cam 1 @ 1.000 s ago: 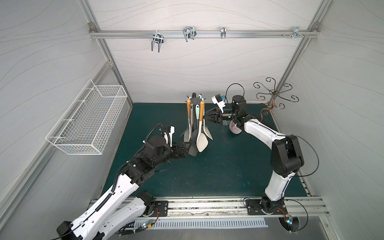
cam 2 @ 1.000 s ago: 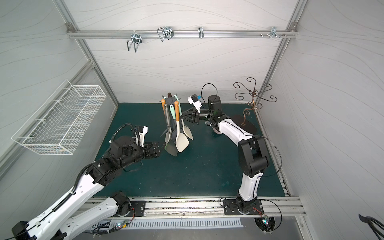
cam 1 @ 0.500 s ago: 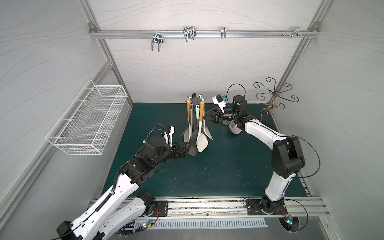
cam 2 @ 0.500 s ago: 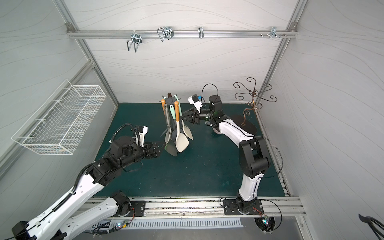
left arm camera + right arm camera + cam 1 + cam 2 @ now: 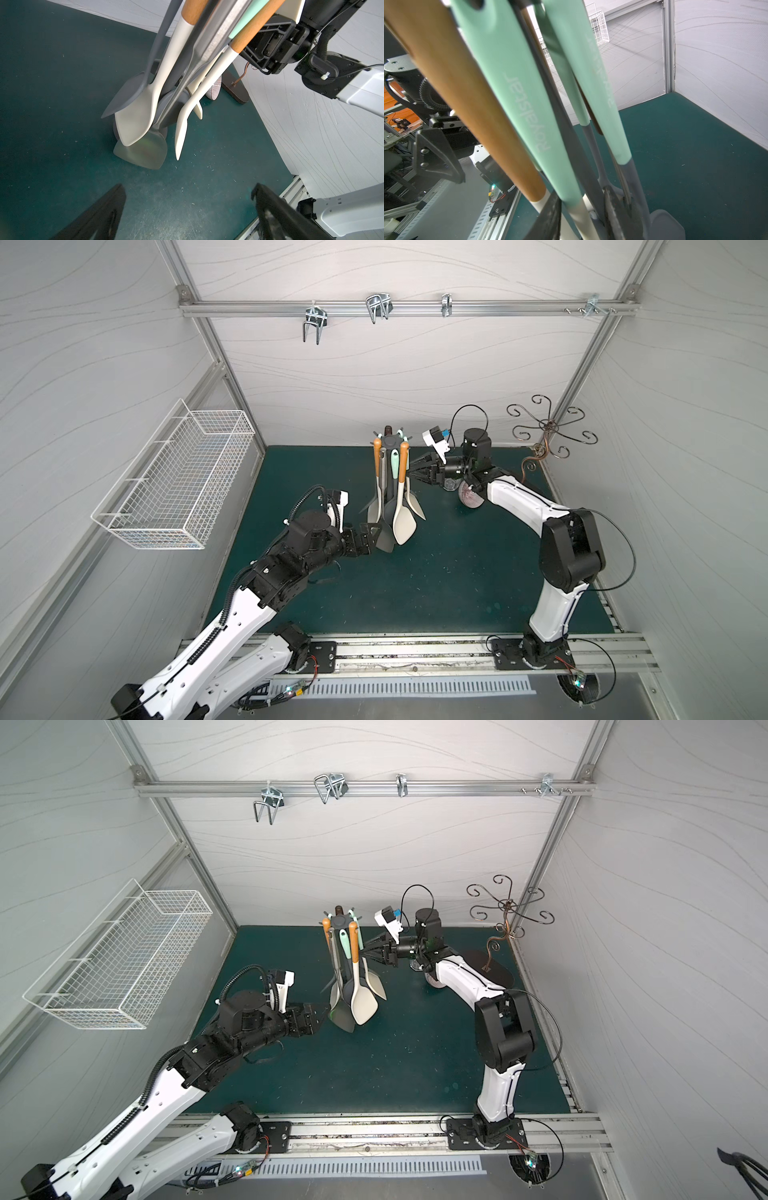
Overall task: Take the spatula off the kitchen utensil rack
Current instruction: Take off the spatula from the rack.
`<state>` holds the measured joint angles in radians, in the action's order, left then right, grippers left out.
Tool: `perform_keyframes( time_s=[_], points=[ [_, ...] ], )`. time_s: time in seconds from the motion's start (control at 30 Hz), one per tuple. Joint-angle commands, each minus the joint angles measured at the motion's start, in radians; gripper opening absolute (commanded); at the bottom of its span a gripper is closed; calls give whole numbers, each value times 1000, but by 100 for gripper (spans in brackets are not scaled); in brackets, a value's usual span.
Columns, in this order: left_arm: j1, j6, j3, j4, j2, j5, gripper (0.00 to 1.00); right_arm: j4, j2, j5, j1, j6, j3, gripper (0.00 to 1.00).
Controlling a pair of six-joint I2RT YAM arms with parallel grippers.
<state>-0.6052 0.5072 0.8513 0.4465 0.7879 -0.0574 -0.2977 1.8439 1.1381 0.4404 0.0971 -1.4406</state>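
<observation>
The dark grey kitchen utensil rack (image 5: 390, 442) (image 5: 340, 921) stands mid-mat with several utensils hanging from its crown. My right gripper (image 5: 415, 473) (image 5: 365, 953) (image 5: 581, 207) reaches in level from the right. Its jaws stand a narrow way apart around the cream neck of a mint-handled spatula (image 5: 529, 116) and a dark rod beside it. Whether they press on the neck is unclear. A wooden-handled utensil (image 5: 467, 93) hangs just outside one finger. My left gripper (image 5: 368, 533) (image 5: 187, 191) hovers low over the mat beside the utensil heads, open and empty.
Among the hanging heads are a steel turner (image 5: 143, 151) and a cream spoon-spatula (image 5: 403, 522). A bronze curly-armed stand (image 5: 544, 427) and a small ribbed bowl (image 5: 469, 499) sit at the back right. A white wire basket (image 5: 174, 485) hangs on the left wall, and hooks (image 5: 376, 308) on the rear rail.
</observation>
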Motion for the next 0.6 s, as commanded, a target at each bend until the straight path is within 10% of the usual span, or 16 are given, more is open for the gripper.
perform_keyframes(
  time_s=[0.0, 0.57],
  points=[
    [-3, -16, 39, -8, -4, 19, 100, 35, 22, 0, 9, -23, -26, 31],
    [-4, -17, 36, -20, 5, 19, 100, 54, -126, -53, -5, -61, 73, 9]
  ],
)
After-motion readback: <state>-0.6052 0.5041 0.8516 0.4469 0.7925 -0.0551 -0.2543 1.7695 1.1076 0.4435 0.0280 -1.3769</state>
